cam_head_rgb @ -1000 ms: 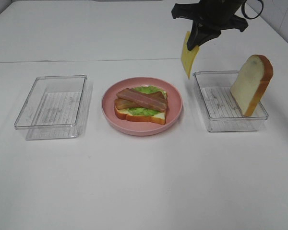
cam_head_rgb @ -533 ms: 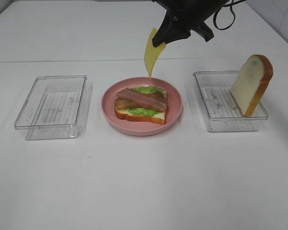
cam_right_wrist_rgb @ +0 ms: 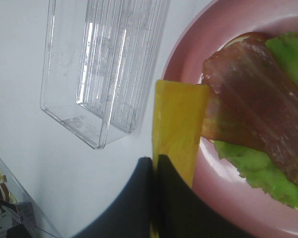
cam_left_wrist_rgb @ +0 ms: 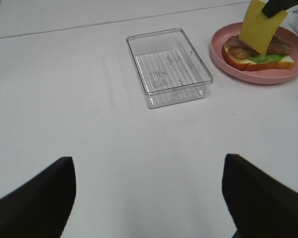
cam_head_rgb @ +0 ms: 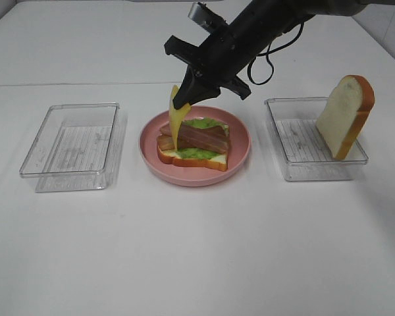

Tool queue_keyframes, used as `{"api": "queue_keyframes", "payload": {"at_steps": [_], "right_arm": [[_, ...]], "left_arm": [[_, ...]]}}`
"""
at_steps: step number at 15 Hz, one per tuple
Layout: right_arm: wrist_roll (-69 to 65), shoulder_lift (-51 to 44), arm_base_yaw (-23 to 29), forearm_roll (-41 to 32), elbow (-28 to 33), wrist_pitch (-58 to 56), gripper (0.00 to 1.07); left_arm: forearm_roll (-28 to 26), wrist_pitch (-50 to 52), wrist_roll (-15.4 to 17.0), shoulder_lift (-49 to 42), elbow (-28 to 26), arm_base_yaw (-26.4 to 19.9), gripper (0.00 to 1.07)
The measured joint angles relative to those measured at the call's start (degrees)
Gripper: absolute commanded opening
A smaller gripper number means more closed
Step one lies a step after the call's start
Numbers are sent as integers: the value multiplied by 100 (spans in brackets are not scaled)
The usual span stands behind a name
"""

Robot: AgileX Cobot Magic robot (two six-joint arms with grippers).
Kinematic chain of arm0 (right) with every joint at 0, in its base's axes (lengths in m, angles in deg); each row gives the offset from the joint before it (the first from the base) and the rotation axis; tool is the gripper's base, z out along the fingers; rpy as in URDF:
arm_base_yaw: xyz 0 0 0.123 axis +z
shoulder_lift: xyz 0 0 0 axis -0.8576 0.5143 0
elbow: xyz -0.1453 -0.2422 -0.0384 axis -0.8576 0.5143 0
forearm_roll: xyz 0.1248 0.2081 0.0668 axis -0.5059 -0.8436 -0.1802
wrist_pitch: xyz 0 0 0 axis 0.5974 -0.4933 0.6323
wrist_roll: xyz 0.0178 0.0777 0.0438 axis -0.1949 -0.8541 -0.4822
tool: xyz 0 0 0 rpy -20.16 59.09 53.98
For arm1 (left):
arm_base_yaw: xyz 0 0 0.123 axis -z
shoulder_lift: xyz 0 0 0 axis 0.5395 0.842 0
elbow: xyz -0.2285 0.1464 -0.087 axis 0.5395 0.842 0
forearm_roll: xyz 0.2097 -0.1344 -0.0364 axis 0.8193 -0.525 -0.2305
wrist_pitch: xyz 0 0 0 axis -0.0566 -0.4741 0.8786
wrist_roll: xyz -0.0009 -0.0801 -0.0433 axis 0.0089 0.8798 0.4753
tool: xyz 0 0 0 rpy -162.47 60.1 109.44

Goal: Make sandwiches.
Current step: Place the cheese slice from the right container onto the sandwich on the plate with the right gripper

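Note:
On the pink plate (cam_head_rgb: 195, 176) lies an open sandwich (cam_head_rgb: 194, 143): a bread slice with green lettuce (cam_right_wrist_rgb: 248, 166) and crossed bacon strips (cam_right_wrist_rgb: 253, 106) on top. My right gripper (cam_head_rgb: 183, 100) reaches over the plate's left part, shut on the top edge of a yellow cheese slice (cam_head_rgb: 175, 124) that hangs down, its lower tip close to the bacon. A second bread slice (cam_head_rgb: 345, 115) leans upright in the right clear container (cam_head_rgb: 296, 170). My left gripper (cam_left_wrist_rgb: 149, 198) stands open over bare table, far from the plate (cam_left_wrist_rgb: 260, 77), with nothing between its fingers.
An empty clear container (cam_head_rgb: 72, 148) sits left of the plate, also seen in the left wrist view (cam_left_wrist_rgb: 169, 67). White table stretches in front of the plate and containers. The right arm and its cable hang over the space behind the plate.
The right arm has carried the cheese slice leftward and downward, from above the right container to over the plate's left side. The left gripper has not changed.

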Motion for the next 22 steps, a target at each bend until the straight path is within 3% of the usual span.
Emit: {"api": "queue_keyframes", "payload": {"at_steps": [7, 12, 14, 18, 22], "right_arm": [[-619, 11, -6, 1054, 0, 229, 0], [69, 11, 132, -103, 0, 281, 0], [132, 11, 201, -109, 0, 498, 0], [-464, 11, 189, 1031, 0, 636, 0], [-762, 11, 189, 1495, 0, 636, 1]], "left_arm": [[0, 0, 0, 0, 0, 0, 77], [0, 0, 0, 0, 0, 0, 77], [0, 0, 0, 0, 0, 0, 77], [0, 0, 0, 0, 0, 0, 77], [0, 0, 0, 0, 0, 0, 77]]}}
